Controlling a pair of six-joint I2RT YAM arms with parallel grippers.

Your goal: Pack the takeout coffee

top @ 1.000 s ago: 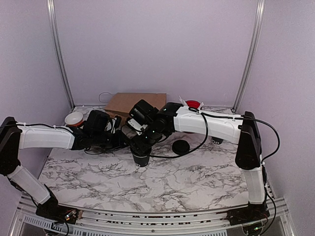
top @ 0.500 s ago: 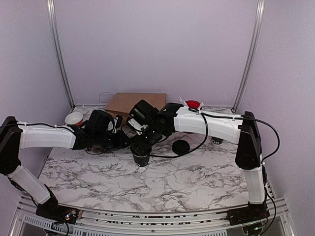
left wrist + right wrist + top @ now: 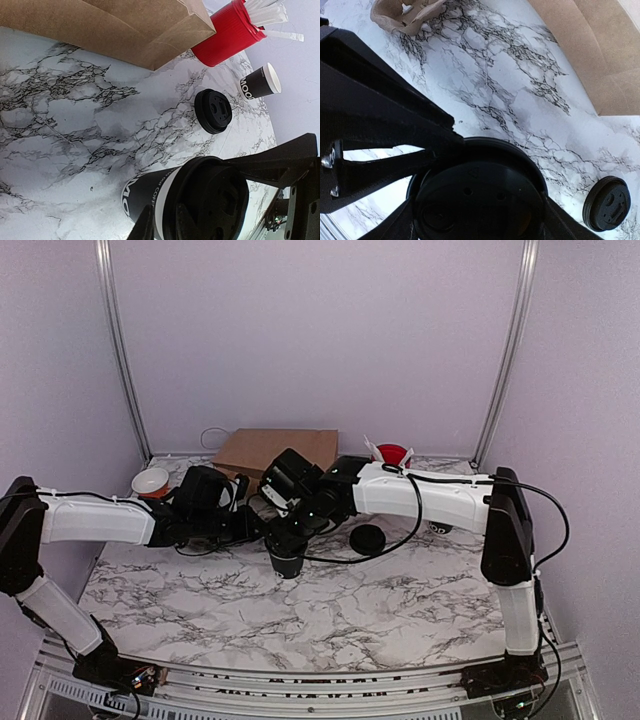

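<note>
The takeout coffee cup [image 3: 287, 563] [image 3: 142, 192], black with a white band and white lettering, stands upright mid-table. A black lid [image 3: 220, 205] [image 3: 480, 200] sits on its rim. My right gripper [image 3: 285, 542] [image 3: 480, 222] reaches down from above, its fingers spread at the lid's two sides. My left gripper [image 3: 262, 531] [image 3: 162, 226] comes in from the left. Its fingers are nearly together, one above the other, with their tips against the cup's side just under the lid.
A spare flat black lid [image 3: 368, 539] [image 3: 213, 111] lies right of the cup. A second small black cup [image 3: 259, 83] stands behind it, near the red cup with white sticks [image 3: 392, 453] [image 3: 227, 35]. A brown paper bag [image 3: 275, 450] [image 3: 600, 50] lies at the back. A white-lined cup [image 3: 150, 481] sits far left.
Almost nothing has changed. Both arms hold their places at the cup with only a slight shift of the right wrist. The cup has not moved.
</note>
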